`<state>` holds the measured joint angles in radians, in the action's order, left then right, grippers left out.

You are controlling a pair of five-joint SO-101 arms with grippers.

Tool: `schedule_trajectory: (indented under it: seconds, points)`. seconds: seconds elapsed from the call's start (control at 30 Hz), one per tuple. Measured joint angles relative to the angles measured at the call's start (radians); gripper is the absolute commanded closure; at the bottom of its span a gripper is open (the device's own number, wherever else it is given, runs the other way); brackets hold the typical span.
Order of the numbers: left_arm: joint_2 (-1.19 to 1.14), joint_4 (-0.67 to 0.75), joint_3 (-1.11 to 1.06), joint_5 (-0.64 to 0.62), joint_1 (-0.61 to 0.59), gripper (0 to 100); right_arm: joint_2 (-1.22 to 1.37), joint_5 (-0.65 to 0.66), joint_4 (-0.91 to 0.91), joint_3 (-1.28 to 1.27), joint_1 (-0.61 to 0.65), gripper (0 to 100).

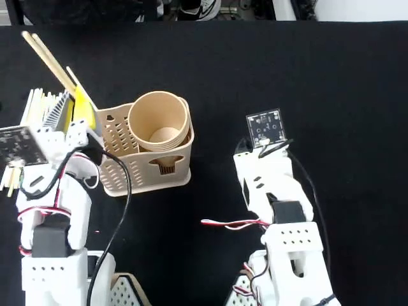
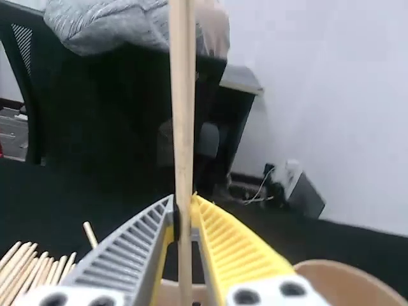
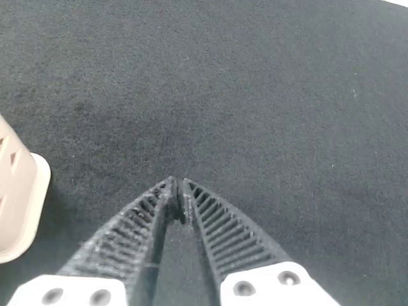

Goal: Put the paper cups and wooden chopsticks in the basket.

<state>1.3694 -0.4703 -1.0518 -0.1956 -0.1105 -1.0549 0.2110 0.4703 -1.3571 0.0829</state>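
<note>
My left gripper [image 2: 183,207] is shut on a pair of wooden chopsticks [image 2: 181,108] that stand up between its grey and yellow fingers. From above, these chopsticks [image 1: 50,60] slant up and to the left of the beige basket [image 1: 162,172], with the left gripper [image 1: 71,108] just left of the basket's rim. Stacked paper cups [image 1: 159,122] sit inside the basket. A cup rim [image 2: 344,280] shows below the yellow finger. More chopsticks [image 1: 33,108] lie in a bundle on the table at the far left, also visible as chopstick ends [image 2: 32,268]. My right gripper [image 3: 177,194] is shut and holds nothing, hovering over bare black cloth right of the basket.
The right arm [image 1: 274,185] is held above the black tablecloth [image 1: 319,76], with red and white wires beside it. A corner of the basket [image 3: 16,197] shows near the right gripper. Room furniture and a grey wall lie beyond the table's far edge.
</note>
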Motion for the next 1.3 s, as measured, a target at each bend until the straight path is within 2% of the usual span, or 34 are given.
schedule_trajectory:
  seconds: [0.13, 0.3, 0.43, 0.53, 0.8, 1.07, 1.3]
  points:
    - [0.0, -0.051, -0.015, 0.098, 0.009, 73, 0.0, 0.0, 0.0, 0.0, 0.0, 98.5]
    - [0.0, -0.235, 0.077, 0.049, 0.006, 74, 0.0, 0.0, 0.0, 0.0, 0.0, 98.5]
    - [-0.023, -0.361, 0.247, 0.035, 0.003, 74, 0.0, 0.0, 0.0, 0.0, 0.0, 98.5]
    - [-0.129, -0.463, 0.417, 0.0, -0.057, 74, 0.0, 0.0, 0.0, 0.0, 0.0, 98.5]
    - [-0.724, -0.72, 0.936, -0.172, -0.25, 74, 0.0, 0.0, 0.0, 0.0, 0.0, 98.5]
    - [-1.369, -0.885, 1.413, -0.219, -0.262, 74, 0.0, 0.0, 0.0, 0.0, 0.0, 98.5]
    - [-1.835, -0.941, 1.772, -0.219, -0.262, 74, 0.0, 0.0, 0.0, 0.0, 0.0, 98.5]
